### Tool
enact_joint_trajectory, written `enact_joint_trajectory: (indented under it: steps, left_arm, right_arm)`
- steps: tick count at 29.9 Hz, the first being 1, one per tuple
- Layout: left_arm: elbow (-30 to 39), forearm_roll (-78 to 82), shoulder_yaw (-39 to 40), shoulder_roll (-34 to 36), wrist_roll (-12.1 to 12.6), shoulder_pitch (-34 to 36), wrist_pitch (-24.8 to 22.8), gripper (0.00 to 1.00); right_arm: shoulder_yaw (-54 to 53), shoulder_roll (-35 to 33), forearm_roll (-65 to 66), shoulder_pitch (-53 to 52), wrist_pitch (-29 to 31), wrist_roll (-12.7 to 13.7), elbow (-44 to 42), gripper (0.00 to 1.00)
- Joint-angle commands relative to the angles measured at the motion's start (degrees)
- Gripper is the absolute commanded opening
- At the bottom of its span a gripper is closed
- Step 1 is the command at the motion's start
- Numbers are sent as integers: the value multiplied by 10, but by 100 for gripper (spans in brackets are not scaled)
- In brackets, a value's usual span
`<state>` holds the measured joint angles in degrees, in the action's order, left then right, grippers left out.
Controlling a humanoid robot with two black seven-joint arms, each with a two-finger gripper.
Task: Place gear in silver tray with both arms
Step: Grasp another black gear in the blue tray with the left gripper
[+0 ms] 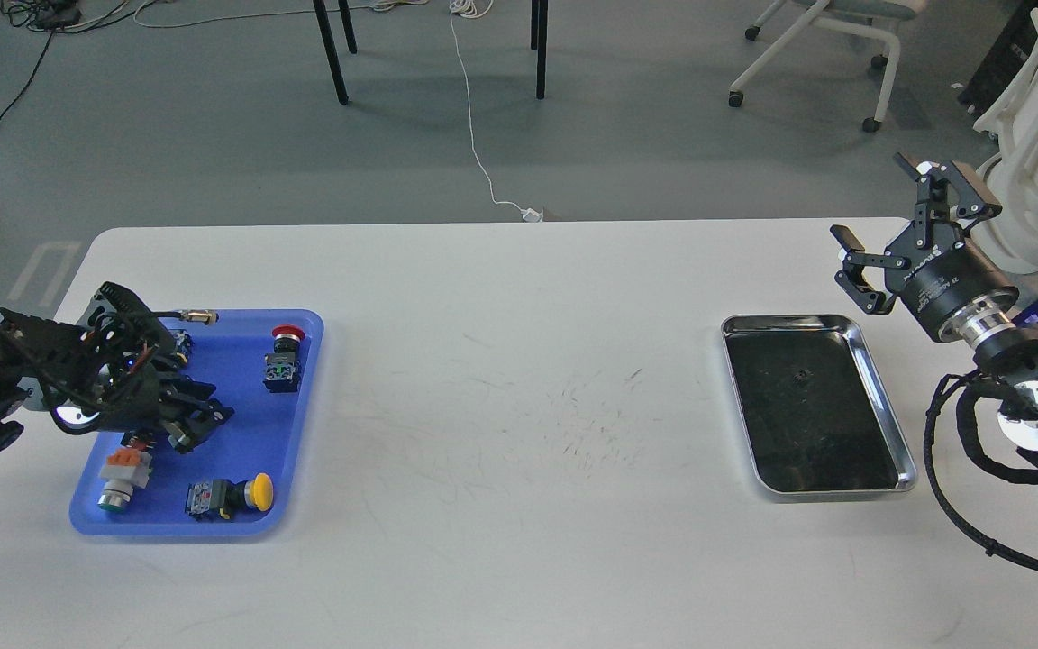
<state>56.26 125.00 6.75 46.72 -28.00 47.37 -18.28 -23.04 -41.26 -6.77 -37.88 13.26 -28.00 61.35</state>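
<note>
The silver tray [879, 397] lies on the right of the white table, its dark bottom bare but for a small speck. The gear is several push-button switches in a blue tray [307, 397] at the left: a red-capped one [283, 361], a yellow-capped one [235, 495] and an orange-and-white one [121, 476]. My left gripper [213, 410] is low over the blue tray's left part, fingers pointing right, with small parts under it; its dark fingers cannot be told apart. My right gripper [872, 200] is open and empty, raised beyond the silver tray's far right corner.
A metal connector on a cable [197, 315] sticks out at the blue tray's far edge beside my left wrist. Chair and table legs stand on the floor beyond the table. A white chair stands at the right behind my right arm.
</note>
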Motion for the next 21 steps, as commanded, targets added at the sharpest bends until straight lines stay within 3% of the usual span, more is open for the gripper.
enact_joint_trajectory:
  steps: [1, 5, 12, 21]
  left_arm:
    - [-5, 0, 0, -1, 0, -3, 0, 37]
    - [-10, 0, 0, -6, 0, -3, 0, 35]
    - [-15, 0, -1, -5, 0, -4, 12, 16]
    - [-11, 0, 3, -2, 0, 1, 13, 13]
  right_arm:
    - [0, 0, 0, 0, 0, 0, 0, 97]
    - [0, -2, 0, 0, 0, 0, 1, 97]
    - [0, -2, 0, 0, 0, 0, 0, 97]
    - [-4, -3, 0, 0, 0, 0, 1, 97]
